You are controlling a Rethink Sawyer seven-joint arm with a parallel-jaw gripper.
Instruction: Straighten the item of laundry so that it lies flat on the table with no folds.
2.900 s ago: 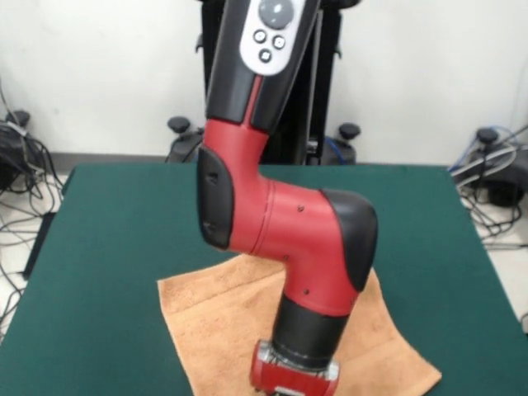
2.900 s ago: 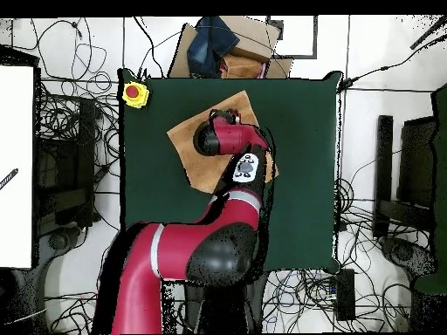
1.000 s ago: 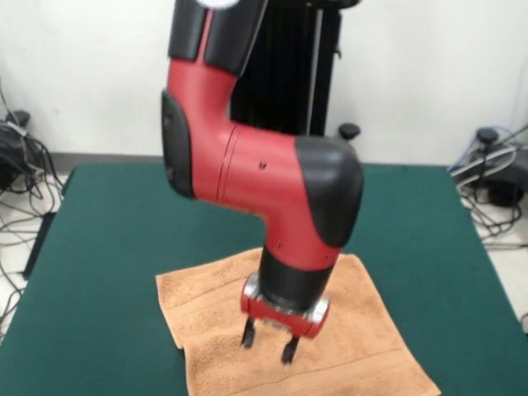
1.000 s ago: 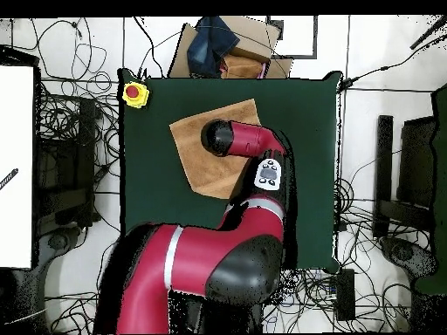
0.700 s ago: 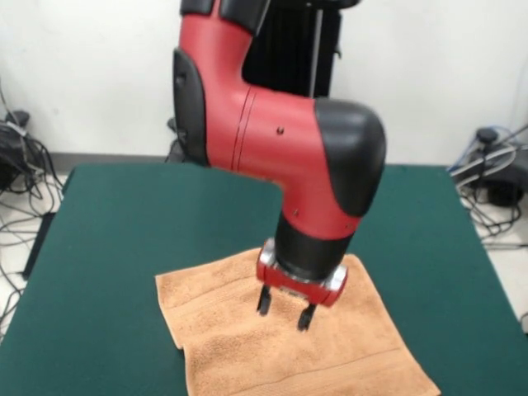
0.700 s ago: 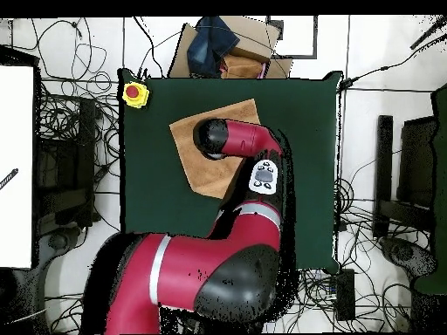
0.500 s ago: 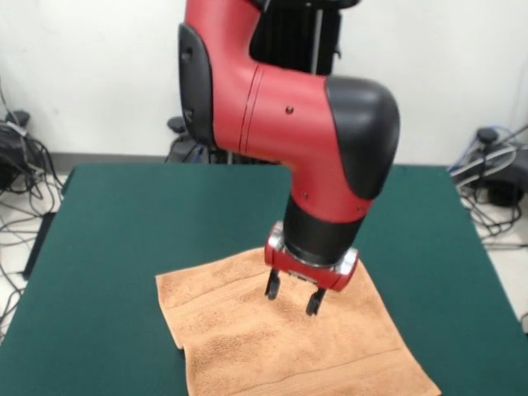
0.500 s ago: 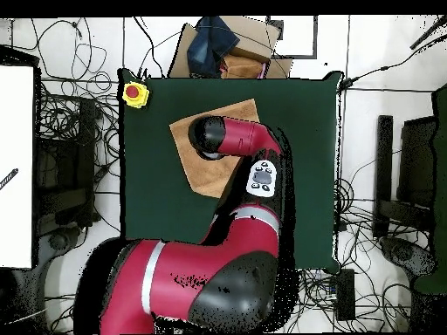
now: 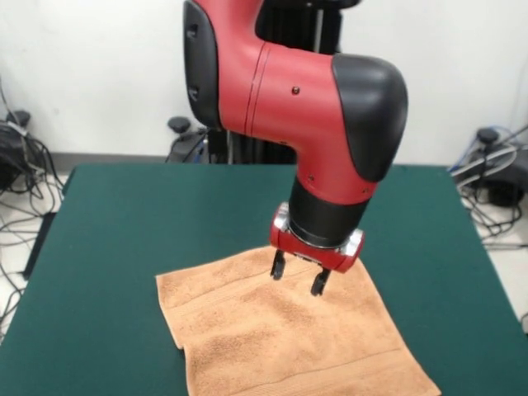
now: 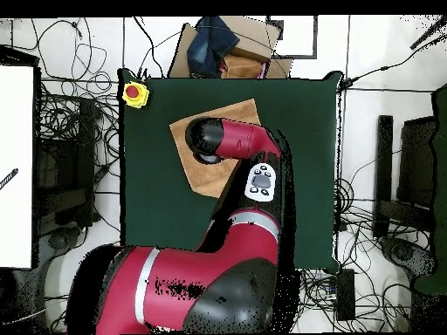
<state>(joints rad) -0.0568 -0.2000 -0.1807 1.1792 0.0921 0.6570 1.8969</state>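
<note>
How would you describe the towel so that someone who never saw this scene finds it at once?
Look at the dark green table that fills the scene. On its near half in the front view, below the red arm's open gripper, lies the towel. It is the only peach-orange cloth there, roughly square and lying askew.

**Arm bent, gripper pointing down**

The red and black arm [image 9: 272, 82] bends at a black elbow and drops to a vertical wrist. The gripper [image 9: 297, 278] points downward, its two dark fingers [image 9: 278, 265] parted, holding nothing.
</note>
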